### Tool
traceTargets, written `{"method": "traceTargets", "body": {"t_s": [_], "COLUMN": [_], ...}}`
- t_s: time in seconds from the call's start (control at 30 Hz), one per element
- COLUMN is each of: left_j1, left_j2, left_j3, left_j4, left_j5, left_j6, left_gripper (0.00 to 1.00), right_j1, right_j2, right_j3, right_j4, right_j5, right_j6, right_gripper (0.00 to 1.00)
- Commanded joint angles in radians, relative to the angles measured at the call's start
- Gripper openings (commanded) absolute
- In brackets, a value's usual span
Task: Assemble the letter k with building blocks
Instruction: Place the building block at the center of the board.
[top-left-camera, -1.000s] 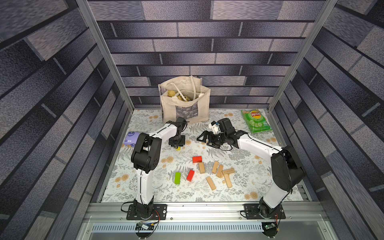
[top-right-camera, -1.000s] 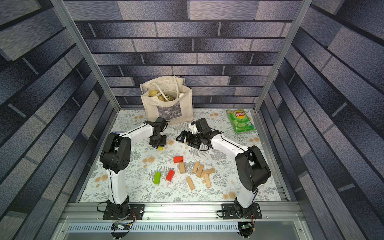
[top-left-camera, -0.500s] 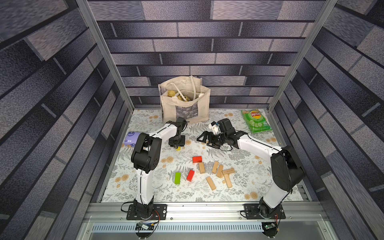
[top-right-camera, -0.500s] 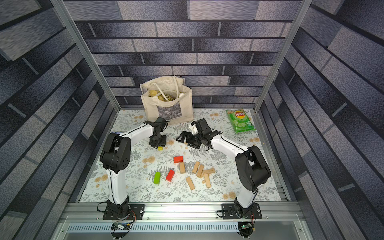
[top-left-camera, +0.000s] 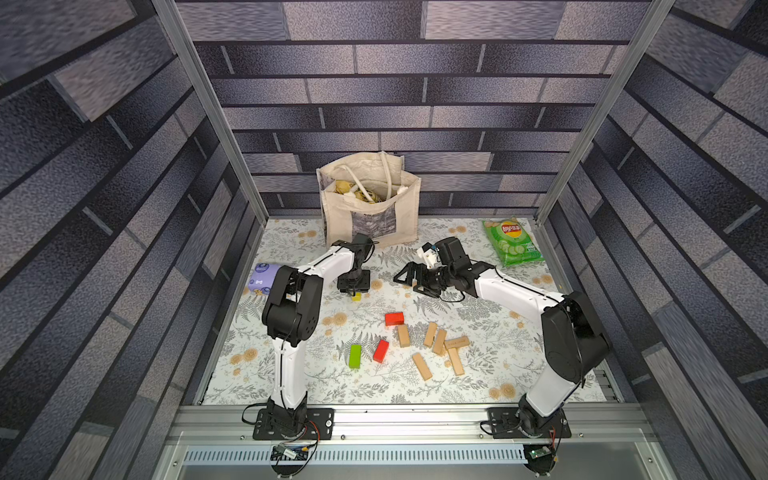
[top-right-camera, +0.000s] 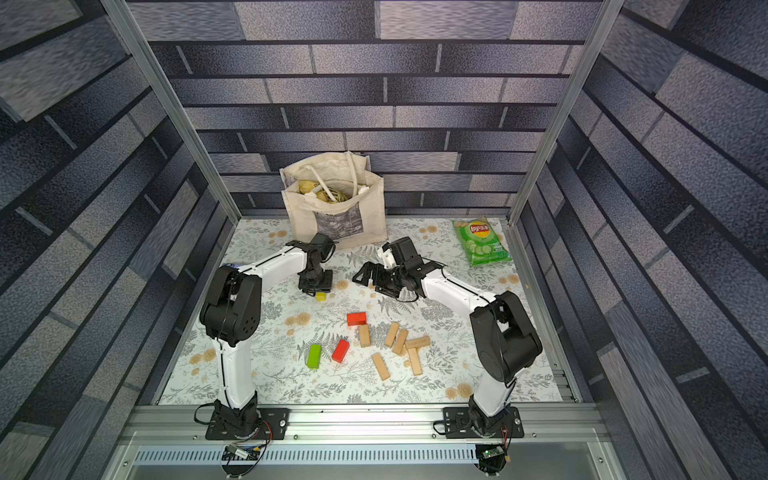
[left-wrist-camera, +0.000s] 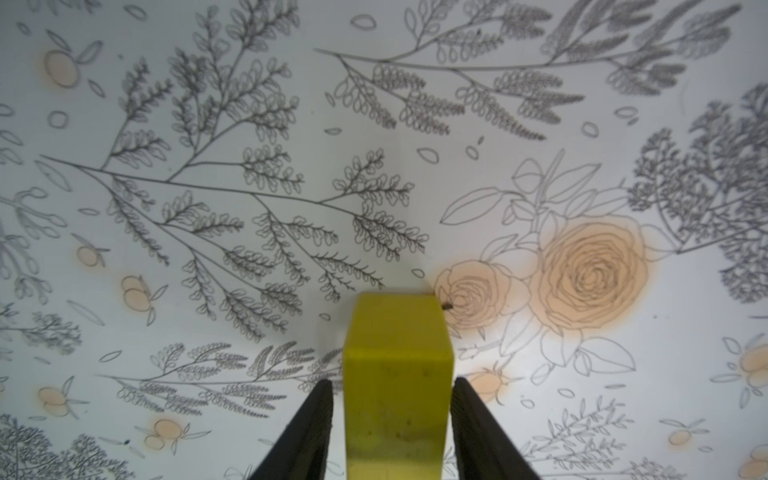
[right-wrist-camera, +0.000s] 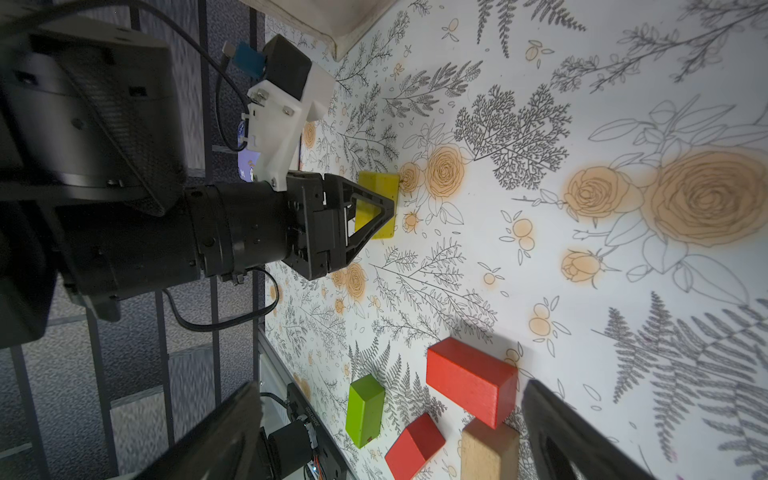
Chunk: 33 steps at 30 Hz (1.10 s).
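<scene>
A yellow block (left-wrist-camera: 397, 353) lies flat on a white mat (left-wrist-camera: 208, 124). The mat has grey ferns and pale orange roses drawn on it. The left gripper (left-wrist-camera: 390, 384) has the block between its two black fingers (left-wrist-camera: 316, 424). One finger has a thin gap beside the block. The other sits right next to it. A tiny dark speck (left-wrist-camera: 448, 306) sits at the block's far corner.

All ten lie flat & loose: yellow blk (top-left-camera: 355, 296) alone farthest back, well apart from the rest. Red blk (top-left-camera: 394, 318) sits crosswise mid-scene; 2nd red (top-left-camera: 380, 351) & green blk (top-left-camera: 354, 356) lie nearer, side by side w/ a gap, both roughly lengthwise. Six tan blks (top-left-camera: 439, 342) spread right of the reds at mixed angles, a few touching, one (top-left-camera: 403, 336) just near-side of the crosswise red.
</scene>
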Motion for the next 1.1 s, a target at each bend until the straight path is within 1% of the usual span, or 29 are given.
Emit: {"method": "traceTargets", "body": {"t_s": [0.0,0.3,0.53,0.6,0.7,0.8,0.93,1.07], "left_j1": [-0.007,-0.017,-0.046,-0.058,-0.079,-0.106,-0.151,-0.232], "left_j2": [-0.016,-0.068,-0.144,-0.17,-0.226,-0.308,-0.404,-0.496], "left_j3": [0.013,-0.002,-0.044,-0.07,-0.139,-0.235,-0.345,-0.44], "left_j4": [-0.03,-0.036,-0.04,-0.041,-0.028,0.004,0.014,0.006], "left_j5": [-0.016,-0.031,-0.06,-0.074,-0.079,-0.08,-0.082,-0.125], "left_j6": [-0.004,-0.004,-0.014,-0.021,-0.036,-0.066,-0.113,-0.175], "left_gripper": [0.49,0.54,0.54,0.54,0.54,0.54,0.55,0.56], "right_j1": [-0.003,-0.003,0.002,0.007,0.028,0.068,0.11,0.148], "right_j2": [-0.027,-0.059,-0.121,-0.132,-0.133,-0.173,-0.235,-0.297], "right_j3": [-0.02,-0.041,-0.093,-0.096,-0.084,-0.104,-0.193,-0.282], "right_j4": [0.01,0.015,0.021,-0.001,-0.059,-0.043,0.003,0.076], "right_j5": [0.002,0.006,0.016,0.014,0.006,0.027,0.057,0.088], "right_j6": [-0.002,0.001,0.01,0.009,-0.004,0.012,0.056,0.117], "right_gripper": [1.0,1.0,1.0,1.0,1.0,1.0,1.0,1.0]}}
